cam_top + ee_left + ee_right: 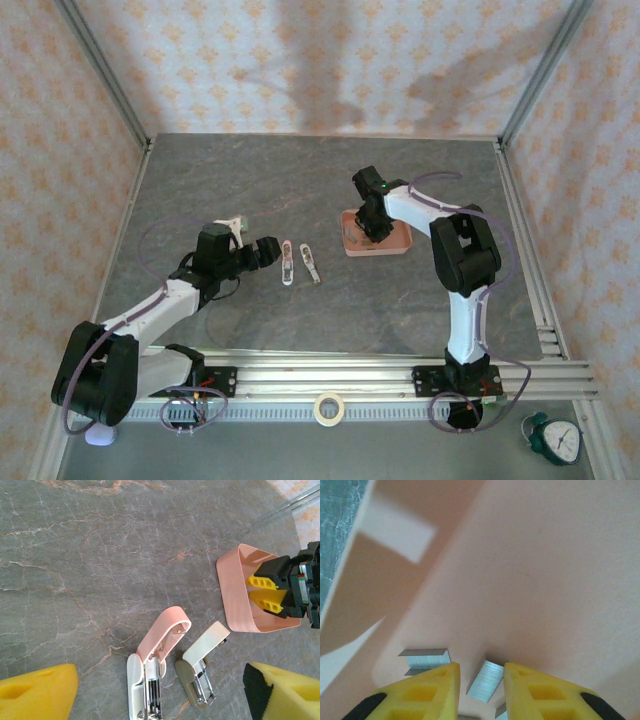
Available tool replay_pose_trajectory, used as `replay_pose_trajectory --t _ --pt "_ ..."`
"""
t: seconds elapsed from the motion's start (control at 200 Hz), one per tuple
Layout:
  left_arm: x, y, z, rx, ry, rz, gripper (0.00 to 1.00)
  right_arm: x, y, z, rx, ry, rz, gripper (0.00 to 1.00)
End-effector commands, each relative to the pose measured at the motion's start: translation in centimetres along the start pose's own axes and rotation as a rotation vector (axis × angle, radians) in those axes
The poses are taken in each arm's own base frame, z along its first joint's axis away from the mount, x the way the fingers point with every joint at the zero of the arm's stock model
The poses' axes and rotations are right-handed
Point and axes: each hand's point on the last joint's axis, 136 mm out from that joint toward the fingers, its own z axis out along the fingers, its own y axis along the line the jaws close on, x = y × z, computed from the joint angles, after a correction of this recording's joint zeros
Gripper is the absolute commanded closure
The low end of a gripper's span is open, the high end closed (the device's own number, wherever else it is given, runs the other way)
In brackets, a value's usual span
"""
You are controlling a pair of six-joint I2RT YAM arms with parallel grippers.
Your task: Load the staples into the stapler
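Note:
The stapler (162, 632) lies hinged open on the grey table, pink lid raised over a white base; from above it shows as a small stapler (287, 263). My left gripper (159, 670) hovers open over it, yellow fingers (42, 695) wide to either side, and is at the left gripper (262, 251) in the top view. The staples (487, 679) lie in the pink tray (530, 570). One strip sits slanted between the tips of my right gripper (481, 680), whose jaws stand narrowly apart, with a small gap at the left finger. Another strip (424, 657) lies left of it.
A second open mini stapler (202, 652), cream and olive, lies just right of the first, seen from above as the second stapler (311, 263). The pink tray (392, 248) sits mid-right with the right gripper (372, 228) reaching into it. A tape roll (328, 408) lies by the front rail.

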Motion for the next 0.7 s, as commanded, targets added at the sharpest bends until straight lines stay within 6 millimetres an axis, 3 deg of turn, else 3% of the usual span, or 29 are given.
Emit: replay_pose_trajectory --t 0.0,0.415,0.696 --pt "-0.5 0.1 -0.4 -0.005 -0.026 0.027 0.13 -0.2 -0.2 -0.2 -0.007 -0.001 0.029 0.71" --pt "-0.6 0.1 -0.2 -0.006 -0.027 0.027 0.13 -0.2 -1.1 1.4 0.037 0.012 0.017 0.75" --pt "-0.7 0.1 -0.2 -0.006 -0.027 0.027 0.13 0.5 -3.0 2.9 0.112 0.066 -0.009 0.76"
